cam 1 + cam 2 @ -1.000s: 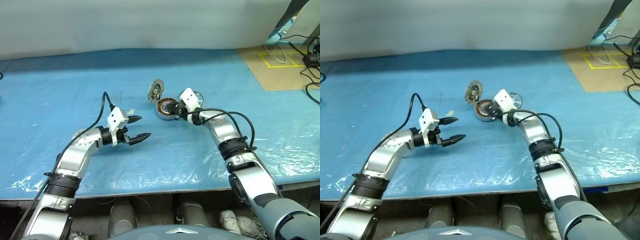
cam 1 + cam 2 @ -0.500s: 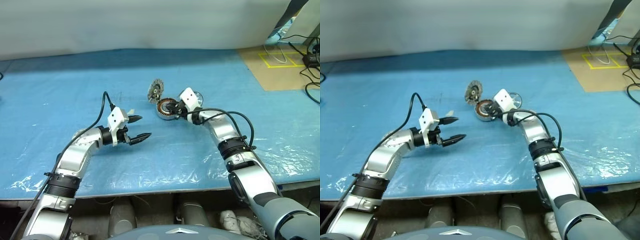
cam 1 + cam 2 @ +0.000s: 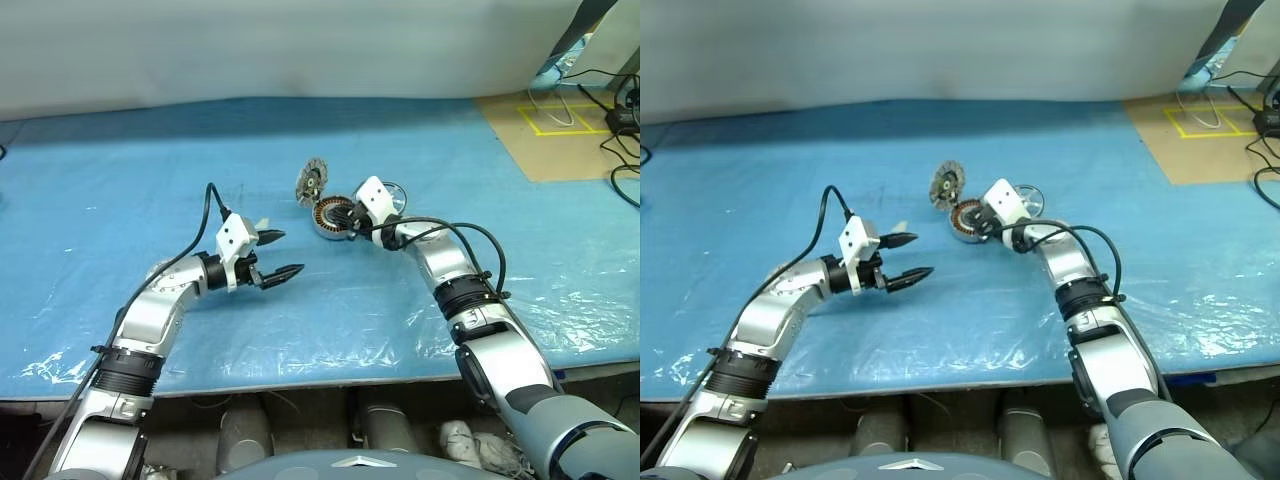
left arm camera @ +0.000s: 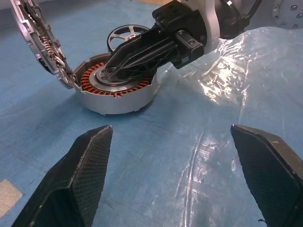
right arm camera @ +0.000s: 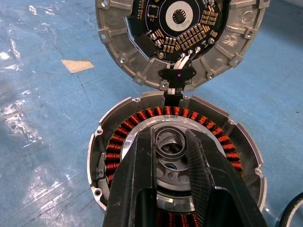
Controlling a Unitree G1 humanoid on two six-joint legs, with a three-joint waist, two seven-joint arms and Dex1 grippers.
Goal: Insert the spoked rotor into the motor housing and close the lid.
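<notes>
Lid [image 3: 311,181] upright behind-left of housing [image 3: 332,216]; rotor [image 4: 126,34] right of housing, slightly behind.

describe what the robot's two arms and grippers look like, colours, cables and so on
Both arms are silver-grey metal segments with black ribbed rings at the joints. A black cable loops loosely along each arm to a white block at the wrist. The left gripper and right gripper each have two tapering black fingers; the left fingers show a woven, carbon-like texture.

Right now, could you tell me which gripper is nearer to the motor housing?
The right. The right gripper has its fingertips down on the centre hub of the motor housing, while the left gripper hovers open over the table, well off to the housing's left.
</notes>
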